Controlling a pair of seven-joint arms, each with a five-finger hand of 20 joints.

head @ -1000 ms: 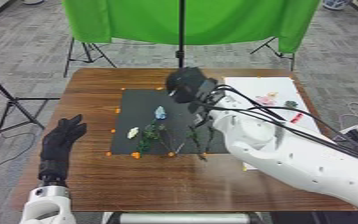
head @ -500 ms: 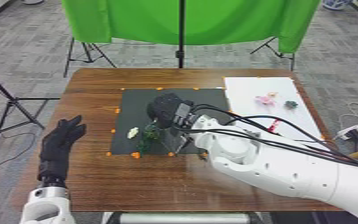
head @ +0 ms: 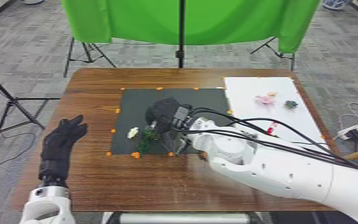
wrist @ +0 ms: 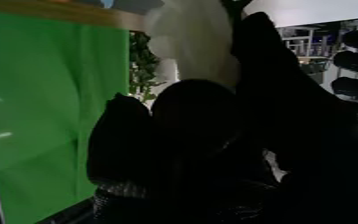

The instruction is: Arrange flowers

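Some greenery (head: pixel 145 144) partly hidden by the right robot hand (head: pixel 164 109), grip impossible to tell; left robot hand (head: pixel 61 139) loosely spread

Loose artificial flowers spread over a black mat (head: pixel 140 101) and a white sheet (head: pixel 246 86) on the worktop (head: pixel 158 187).
A small white flower (head: pixel 133 132) lies near the mat's left edge, in its near half; beside it, dark green leafy stems (head: pixel 145 143) run toward the near edge, partly hidden. On the sheet, toward its far edge, a pink flower (head: pixel 264 99) lies just beside a smaller peach one (head: pixel 272 94), with a dark green rosette (head: pixel 291 104) nearer the right edge. The right wrist view shows broad pale petals (wrist: pixel 191 37) close up.
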